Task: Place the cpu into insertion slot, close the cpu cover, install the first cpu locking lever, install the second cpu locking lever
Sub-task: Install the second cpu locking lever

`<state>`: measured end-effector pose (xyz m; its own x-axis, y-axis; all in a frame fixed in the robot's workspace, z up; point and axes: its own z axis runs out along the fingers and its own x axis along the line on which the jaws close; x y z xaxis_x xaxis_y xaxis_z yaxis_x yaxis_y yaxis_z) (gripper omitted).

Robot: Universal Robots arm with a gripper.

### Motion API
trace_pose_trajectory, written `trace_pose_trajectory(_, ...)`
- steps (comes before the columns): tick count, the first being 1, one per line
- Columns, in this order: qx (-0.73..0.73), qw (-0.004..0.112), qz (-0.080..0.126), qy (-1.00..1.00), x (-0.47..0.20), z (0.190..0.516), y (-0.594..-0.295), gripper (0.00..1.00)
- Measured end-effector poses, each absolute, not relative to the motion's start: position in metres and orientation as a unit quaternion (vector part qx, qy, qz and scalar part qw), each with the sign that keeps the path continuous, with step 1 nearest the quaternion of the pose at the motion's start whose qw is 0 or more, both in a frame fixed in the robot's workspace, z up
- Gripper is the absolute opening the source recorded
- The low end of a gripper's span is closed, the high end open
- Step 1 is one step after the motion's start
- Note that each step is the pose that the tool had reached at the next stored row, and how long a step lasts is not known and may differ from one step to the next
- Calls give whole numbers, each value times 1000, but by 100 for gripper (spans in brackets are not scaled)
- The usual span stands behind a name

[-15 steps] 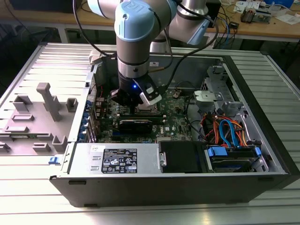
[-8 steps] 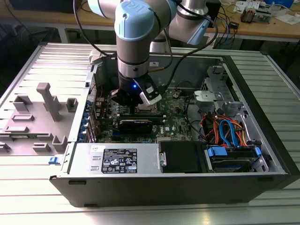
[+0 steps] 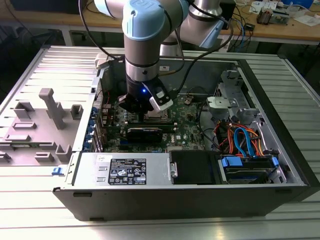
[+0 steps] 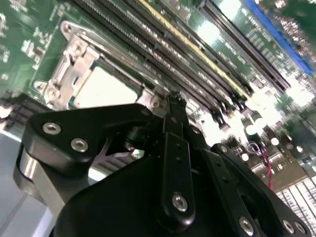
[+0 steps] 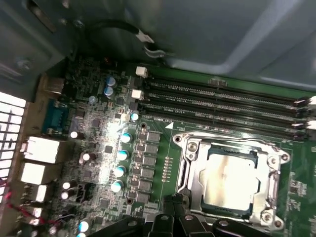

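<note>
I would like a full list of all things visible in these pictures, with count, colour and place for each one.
computer case: one, grey and black, lying open on the ribbed metal table.
motherboard: one, green, inside the case.
cpu: one, silvery-tan, seated in the socket.
cpu cover: one, silvery, lying flat around the cpu.
memory slots: several, black, beside the socket.
power supply: one, silver, at the case's front wall.
cables: a bundle, blue and orange, toward the exterior view's right.
grey holder: one, on the table, at the exterior view's left.
arm: one, light blue and silver, reaching down into the case.
gripper: one, black, at the socket's edge.
</note>
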<state>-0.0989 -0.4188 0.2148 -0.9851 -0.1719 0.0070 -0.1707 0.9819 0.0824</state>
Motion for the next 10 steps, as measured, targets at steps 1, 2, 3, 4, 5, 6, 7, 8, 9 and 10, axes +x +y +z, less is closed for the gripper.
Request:
trace_pose_trajectory(1, 86, 7, -41, -995, -99, 218, -419, 11)
trace_pose_trajectory(2, 86, 7, -41, -995, -99, 223, -419, 11)
trace_pose_trajectory(3, 86, 7, -41, -995, -99, 226, -419, 11)
trace_pose_trajectory(4, 86, 7, -41, -995, -99, 228, -419, 11)
trace_pose_trajectory(5, 86, 7, -41, -995, -99, 228, -419, 11)
trace_pose_trajectory(6, 86, 7, -41, -995, -99, 228, -419, 11)
trace_pose_trajectory(7, 86, 7, -41, -995, -99, 228, -419, 11)
trace_pose_trajectory(8, 86, 7, -41, -995, -99, 228, -419, 11)
trace_pose_trajectory(9, 86, 7, -40, -995, -99, 228, -419, 11)
trace_pose_trajectory(10, 86, 7, -40, -995, -99, 228, -419, 11)
